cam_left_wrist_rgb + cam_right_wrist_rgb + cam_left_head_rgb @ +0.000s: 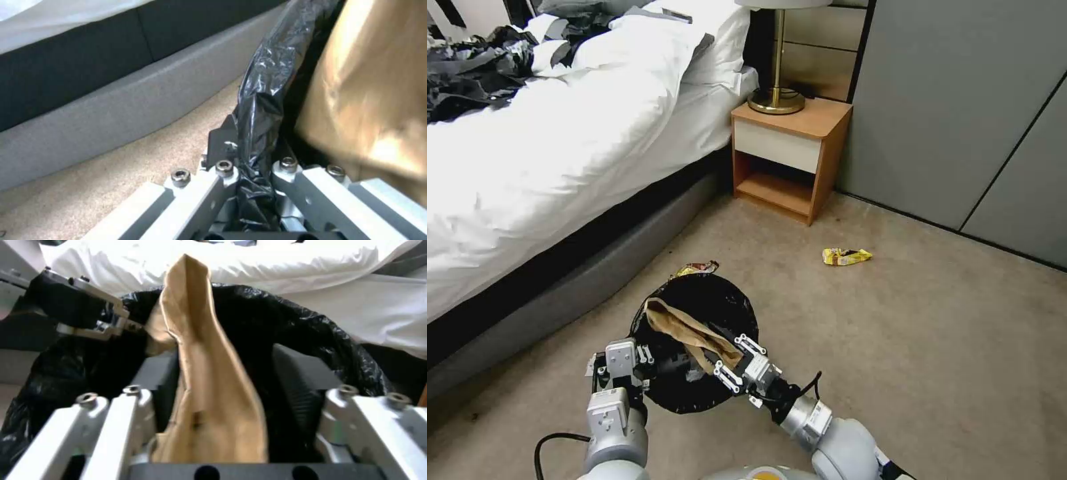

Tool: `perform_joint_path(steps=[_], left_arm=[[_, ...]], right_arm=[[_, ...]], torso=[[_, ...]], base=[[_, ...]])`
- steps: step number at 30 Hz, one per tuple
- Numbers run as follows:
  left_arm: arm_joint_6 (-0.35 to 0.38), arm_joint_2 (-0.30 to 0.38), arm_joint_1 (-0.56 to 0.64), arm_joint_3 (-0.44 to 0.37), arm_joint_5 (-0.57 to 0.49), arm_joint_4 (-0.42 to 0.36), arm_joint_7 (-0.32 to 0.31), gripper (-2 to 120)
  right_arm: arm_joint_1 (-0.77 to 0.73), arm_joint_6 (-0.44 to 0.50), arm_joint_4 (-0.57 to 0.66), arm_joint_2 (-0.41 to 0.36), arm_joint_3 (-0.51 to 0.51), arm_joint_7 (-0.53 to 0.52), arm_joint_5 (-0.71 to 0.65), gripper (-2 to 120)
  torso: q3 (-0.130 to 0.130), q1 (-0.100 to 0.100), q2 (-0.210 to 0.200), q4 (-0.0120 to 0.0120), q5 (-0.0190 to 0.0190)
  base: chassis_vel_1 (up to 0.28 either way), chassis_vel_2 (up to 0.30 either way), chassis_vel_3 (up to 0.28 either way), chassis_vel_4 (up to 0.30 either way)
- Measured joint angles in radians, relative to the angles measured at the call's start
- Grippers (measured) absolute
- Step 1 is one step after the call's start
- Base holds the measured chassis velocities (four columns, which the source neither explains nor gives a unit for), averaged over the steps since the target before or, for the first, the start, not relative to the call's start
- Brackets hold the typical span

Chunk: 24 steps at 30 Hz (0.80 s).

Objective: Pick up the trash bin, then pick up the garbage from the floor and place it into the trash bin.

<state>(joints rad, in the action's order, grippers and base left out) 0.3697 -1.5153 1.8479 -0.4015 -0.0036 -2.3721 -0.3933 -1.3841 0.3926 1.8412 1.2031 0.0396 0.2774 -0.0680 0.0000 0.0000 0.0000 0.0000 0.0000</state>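
The trash bin [710, 300], lined with a black bag, hangs just above the floor [934, 347]. My left gripper [642, 358] is shut on its rim, and the crinkled liner [267, 83] runs between its fingers [253, 160]. A brown paper bag [684, 327] lies across the bin's mouth. Its near end sits between the spread fingers of my right gripper [735, 363], which is open, with a gap beside the bag [204, 340]. A yellow wrapper [846, 256] lies on the floor to the right, and another wrapper [697, 269] pokes out behind the bin.
A bed [560, 153] with a white duvet and a grey base runs along the left. A wooden nightstand [790, 157] with a brass lamp [777, 93] stands at the back. Grey wall panels [960, 120] close the right side. Open carpet lies to the right.
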Motion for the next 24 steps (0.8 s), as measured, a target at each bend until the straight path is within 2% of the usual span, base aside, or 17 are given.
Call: perform_joint_path(steps=[1, 3, 4, 6, 9, 10, 12, 24], left_arm=[[0.0, 0.0, 0.0, 0.0, 0.0, 0.0, 0.0, 1], [0.0, 0.0, 0.0, 0.0, 0.0, 0.0, 0.0, 1], [0.0, 0.0, 0.0, 0.0, 0.0, 0.0, 0.0, 1], [0.0, 0.001, 0.001, 0.001, 0.0, 0.0, 0.0, 1], [0.0, 0.001, 0.001, 0.002, 0.001, 0.0, 0.0, 1], [0.0, 0.001, 0.002, 0.002, 0.001, 0.0, 0.001, 1], [0.0, 0.002, 0.002, 0.002, 0.002, 0.0, 0.001, 1], [0.0, 0.004, 0.001, 0.007, 0.004, 0.0, 0.003, 1]], right_arm=[[0.0, 0.0, 0.0, 0.0, 0.0, 0.0, 0.0, 54], [-0.006, 0.002, 0.006, -0.004, -0.006, 0.0, 0.001, 65], [-0.006, 0.002, 0.006, -0.004, -0.006, 0.0, 0.001, 65], [-0.01, 0.003, 0.01, -0.006, -0.01, 0.0, 0.002, 76], [-0.013, 0.004, 0.015, -0.008, -0.014, 0.0, 0.003, 84], [-0.017, 0.006, 0.022, -0.009, -0.018, 0.001, 0.003, 91], [-0.021, 0.006, 0.032, -0.012, -0.024, 0.001, 0.003, 97], [-0.034, 0.008, 0.091, -0.02, -0.056, -0.003, 0.003, 100]], torso=[[0.0, 0.0, 0.0, 0.0, 0.0], [0.0, 0.0, 0.0, 0.0, 0.0], [0.0, 0.0, 0.0, 0.0, 0.0], [0.0, 0.0, 0.0, 0.0, 0.0], [0.0, 0.0, 0.0, 0.0, 0.0], [0.0, 0.0, 0.0, 0.0, 0.0], [0.0, 0.0, 0.0, 0.0, 0.0], [0.0, 0.0, 0.0, 0.0, 0.0]], base=[[0.0, 0.0, 0.0, 0.0], [0.0, 0.0, 0.0, 0.0], [0.0, 0.0, 0.0, 0.0], [0.0, 0.0, 0.0, 0.0], [0.0, 0.0, 0.0, 0.0], [0.0, 0.0, 0.0, 0.0], [0.0, 0.0, 0.0, 0.0], [0.0, 0.0, 0.0, 0.0]])
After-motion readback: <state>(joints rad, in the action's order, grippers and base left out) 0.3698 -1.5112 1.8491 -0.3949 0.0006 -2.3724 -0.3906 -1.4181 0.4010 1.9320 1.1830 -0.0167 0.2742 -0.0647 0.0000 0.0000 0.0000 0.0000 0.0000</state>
